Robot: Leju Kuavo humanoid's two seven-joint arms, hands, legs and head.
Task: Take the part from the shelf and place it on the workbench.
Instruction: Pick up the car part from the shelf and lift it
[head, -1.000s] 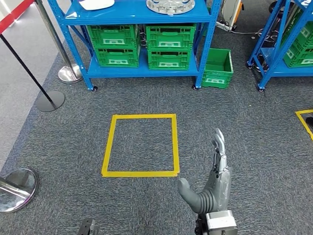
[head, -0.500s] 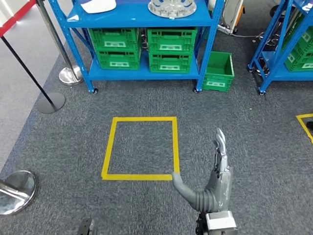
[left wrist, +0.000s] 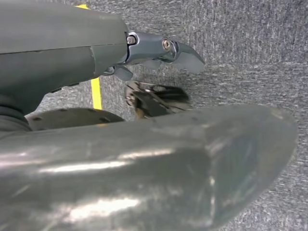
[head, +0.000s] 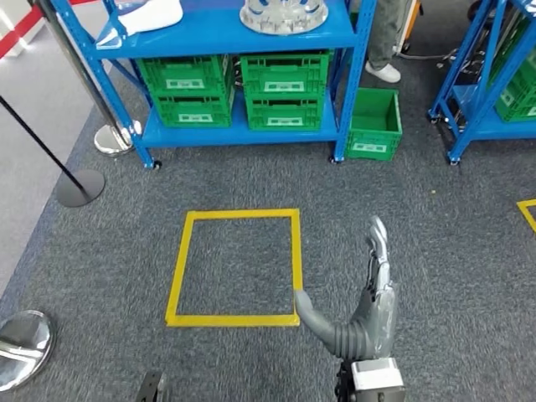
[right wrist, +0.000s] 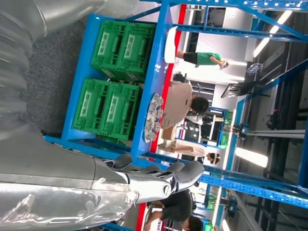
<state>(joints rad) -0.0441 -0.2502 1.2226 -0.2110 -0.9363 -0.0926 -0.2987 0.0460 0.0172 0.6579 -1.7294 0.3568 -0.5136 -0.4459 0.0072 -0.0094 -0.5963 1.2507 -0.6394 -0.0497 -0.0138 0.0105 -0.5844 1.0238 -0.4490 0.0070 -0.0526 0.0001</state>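
- On the far left, a shiny round pole base (head: 22,347) sits on the grey carpet (head: 95,268).
- Two more pole bases stand further back, a dark one (head: 80,188) and a silver one (head: 112,138), near the left leg of the shelf.
- The blue shelf (head: 234,33) stands at the back, across the carpet from the robot.
- A white part (head: 151,14) lies on the left side of the top board of the shelf.
- The round silver part (head: 283,14) lies on the same board, more to the right. Nothing is touching it. From the right wrist it shows again (right wrist: 152,118), lying on the edge of the blue board.
- Under that board, green crates (head: 237,88) stand in two piles, side by side.
- A square of yellow tape (head: 234,268) is stuck on the carpet in front of the shelf.
- The left hand (left wrist: 160,48) hangs low over the carpet with nothing in it. Its fingers are out straight and apart.
- The right hand (head: 363,314) is up in front of the robot, just to the right of the yellow square. It is wide, with the fingers pointing at the shelf and the thumb out to the side. It holds nothing.
- One more green crate (head: 373,121) sits on the floor beside the right leg of the shelf.
- A person's leg and shoe (head: 382,50) show behind that crate.
- A second blue shelf (head: 487,75) stands on the far right.
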